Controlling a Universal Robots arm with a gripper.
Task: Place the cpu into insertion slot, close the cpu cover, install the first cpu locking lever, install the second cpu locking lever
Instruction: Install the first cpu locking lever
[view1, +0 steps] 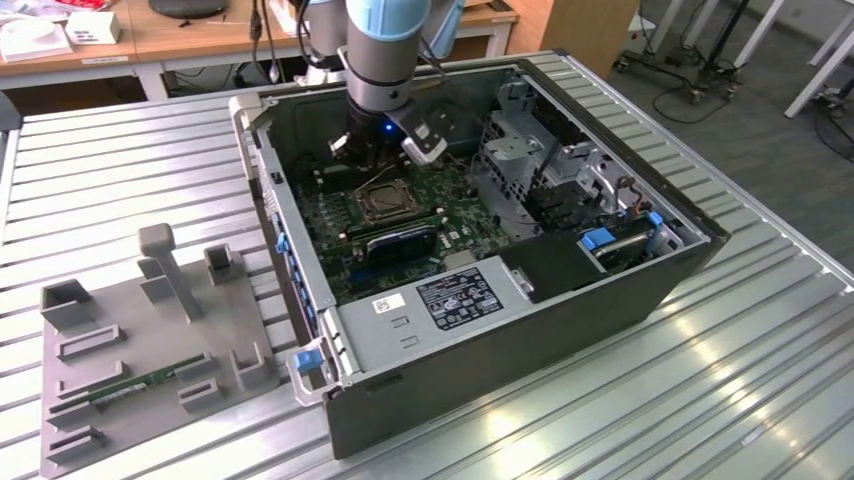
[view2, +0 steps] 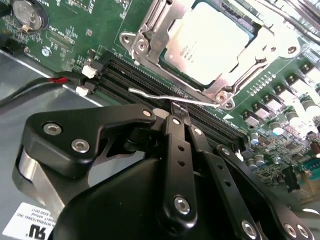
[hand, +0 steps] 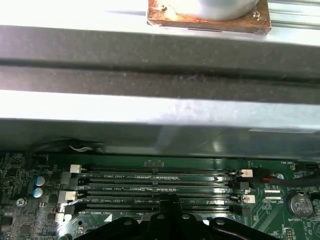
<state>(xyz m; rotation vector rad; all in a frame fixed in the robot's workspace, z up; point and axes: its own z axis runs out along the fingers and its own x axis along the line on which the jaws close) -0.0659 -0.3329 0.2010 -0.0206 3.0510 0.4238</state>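
Over at 8 o'clock in the exterior view, a grey tray (view1: 134, 335) sits on the metal table (view1: 747, 350) with a green memory stick (view1: 134, 385) lying in one of its grooves. Moving right you hit the open computer case (view1: 534, 390). The arm (view1: 387, 60) drops in from 12 o'clock with its wrist pretty much vertical. That puts the gripper (view1: 363, 158) low over the green board (view1: 334, 215), just at 12 o'clock from the socket (view1: 379, 202).

At about 5 o'clock from the socket, the power supply has a printed label (view1: 454, 297), but the text is too small to make out. There's also a white sticker (view2: 30, 222) in the second wrist view, cut off at the edge.

In that same view the chip (view2: 210, 42) is seated and the silvery cover (view2: 148, 31) is down around it. A thin wire lever (view2: 155, 96) sticks out at an angle from the cover's corner, across the black memory slots (view2: 125, 75). The gripper's fingers (view2: 176, 150) look pinched together with no gap. The tips are right at the lever, touching it I think, though I can't say they actually grip it.
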